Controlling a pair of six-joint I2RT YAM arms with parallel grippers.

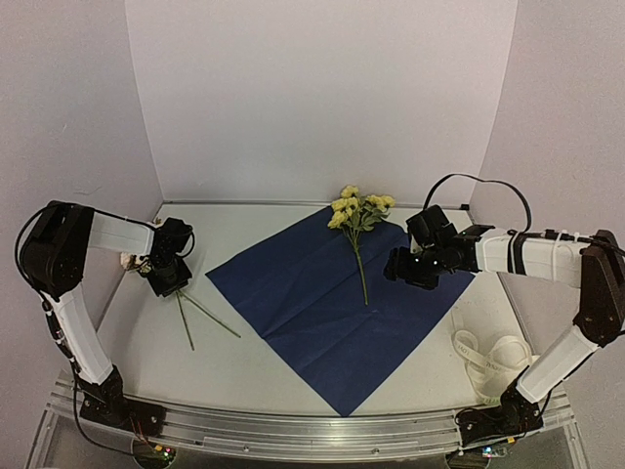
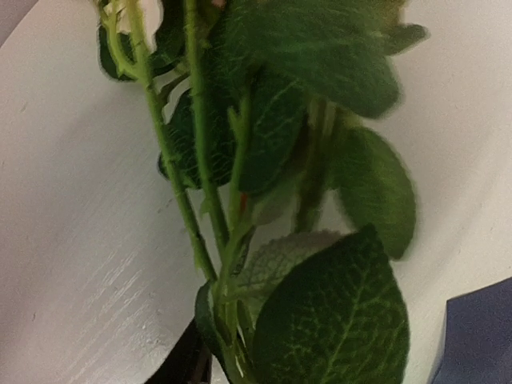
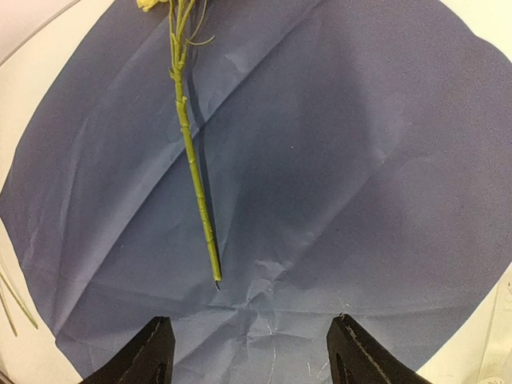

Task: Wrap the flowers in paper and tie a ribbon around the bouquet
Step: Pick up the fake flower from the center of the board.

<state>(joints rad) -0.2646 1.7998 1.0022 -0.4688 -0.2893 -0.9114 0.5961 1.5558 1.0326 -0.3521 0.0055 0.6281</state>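
Note:
The blue paper (image 1: 332, 293) lies flat as a diamond in the middle of the table. One yellow-blossomed sprig of the flowers (image 1: 359, 244) rests on it, blossoms at the far corner and stem pointing toward me. My right gripper (image 1: 408, 269) hovers open over the paper's right half, the cut stem end (image 3: 214, 276) just ahead of its jaws. My left gripper (image 1: 168, 276) is down on more sprigs left of the paper. Their stems and dark leaves (image 2: 320, 304) fill the left wrist view. Only one dark finger (image 2: 186, 360) shows beside them. The cream ribbon (image 1: 493, 357) lies loosely coiled at the near right.
Two thin bare stems (image 1: 195, 315) trail from under the left gripper toward the near edge. White walls close in the table at the back and sides. A metal rail (image 1: 312, 430) runs along the near edge between the arm bases.

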